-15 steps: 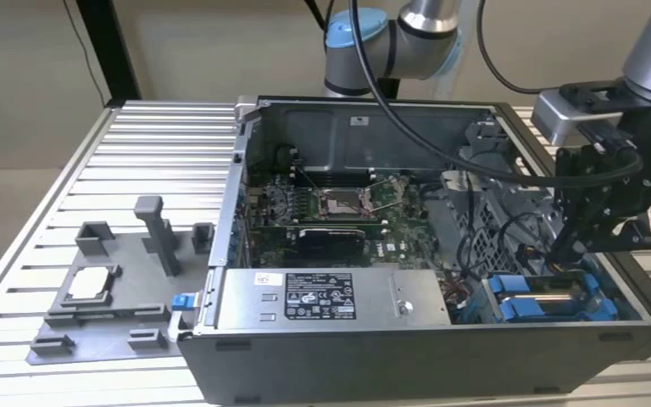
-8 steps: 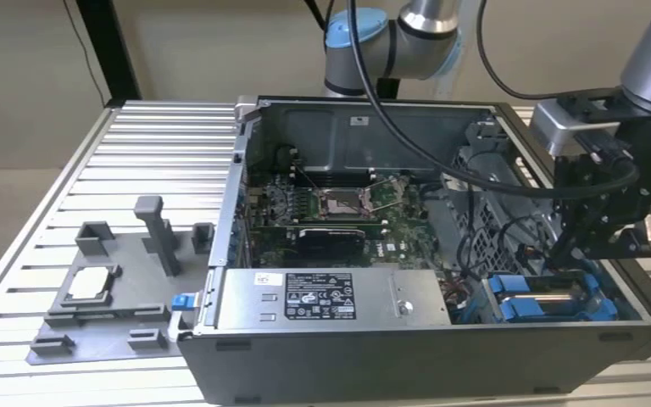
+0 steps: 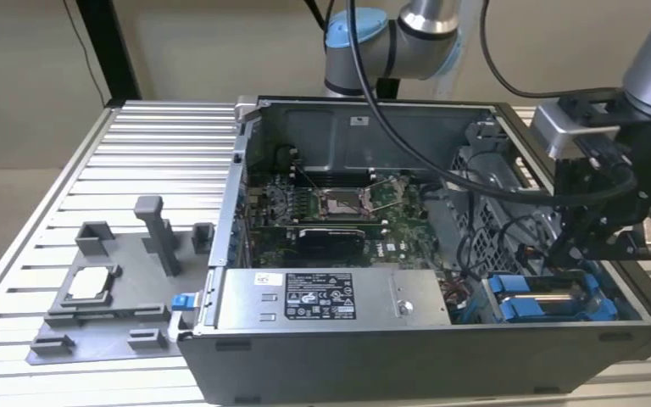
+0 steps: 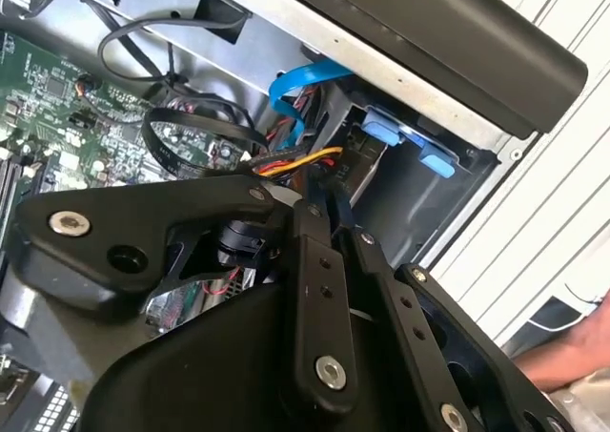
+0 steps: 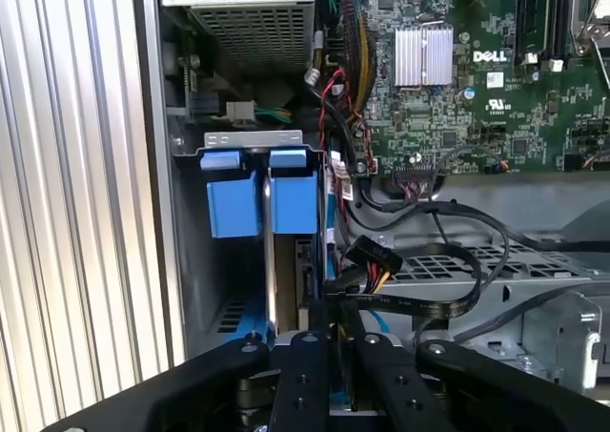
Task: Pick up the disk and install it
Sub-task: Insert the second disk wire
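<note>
Ribbed aluminium tabletop [image 3: 133, 144]: bore an open computer case [image 3: 337, 127] laid on its side, lid off, so that everything inside could be reached from above. Hung the gripper [image 3: 565, 254] over the case's corner at the exterior view's right, directly above the drive bay.

Found the disk [image 5: 284, 289] on edge in that bay in the first wrist view, its blue carrier [image 5: 291, 203] tabs facing outward beside a second blue pair; probably stood that way because the bay took drives edge-first. Showed as a blue frame [image 3: 552, 305] low in the corner in the exterior view.

Kept the fingers [image 5: 310, 375] drawn narrow, almost together, in line with the disk's thin edge; could not tell whether anything was pinched between them.

Left little room: sheet-metal bay wall [image 5: 181, 260] hard on one side, a bundle of black, yellow and red cables [image 5: 381, 260] just beside the fingertips on the other, motherboard [image 5: 457, 98] beyond. Offered open space only upward, out of the case.
</note>
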Action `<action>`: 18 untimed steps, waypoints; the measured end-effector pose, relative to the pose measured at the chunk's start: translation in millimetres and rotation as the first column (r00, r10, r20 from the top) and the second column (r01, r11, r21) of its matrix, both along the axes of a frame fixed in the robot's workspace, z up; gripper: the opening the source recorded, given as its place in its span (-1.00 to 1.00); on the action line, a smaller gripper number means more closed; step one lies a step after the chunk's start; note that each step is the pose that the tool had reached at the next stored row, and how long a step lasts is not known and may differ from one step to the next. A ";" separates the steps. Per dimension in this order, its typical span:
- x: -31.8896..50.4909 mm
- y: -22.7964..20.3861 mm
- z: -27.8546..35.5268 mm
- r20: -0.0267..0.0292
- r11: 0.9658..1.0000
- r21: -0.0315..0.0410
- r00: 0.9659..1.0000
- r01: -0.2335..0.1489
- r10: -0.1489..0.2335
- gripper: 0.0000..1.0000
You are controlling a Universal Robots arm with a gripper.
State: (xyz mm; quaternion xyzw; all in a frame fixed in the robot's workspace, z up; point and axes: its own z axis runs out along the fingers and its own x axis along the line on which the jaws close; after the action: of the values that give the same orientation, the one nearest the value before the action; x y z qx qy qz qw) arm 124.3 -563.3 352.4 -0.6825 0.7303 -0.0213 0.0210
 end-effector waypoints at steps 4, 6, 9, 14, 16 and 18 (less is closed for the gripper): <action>0.0 -2.8 0.0 0.000 1.000 0.000 1.000 0.002 -0.002 -1.00; 0.0 -2.8 0.0 -0.001 1.000 0.000 1.000 0.002 -0.002 -1.00; -1.5 -3.4 -0.3 -0.001 1.000 0.000 1.000 0.002 -0.002 -1.00; -3.5 -5.1 -0.9 0.000 1.000 0.000 1.000 0.008 -0.008 -1.00; -3.6 -6.4 -1.3 0.000 1.000 0.000 1.000 0.013 -0.013 -1.00; -3.6 -7.1 -2.2 0.000 1.000 0.000 1.000 0.017 -0.017 -1.00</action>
State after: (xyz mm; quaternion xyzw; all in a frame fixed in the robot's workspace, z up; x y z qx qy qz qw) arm 120.7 -570.4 350.2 -0.6761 0.7362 -0.0212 0.0208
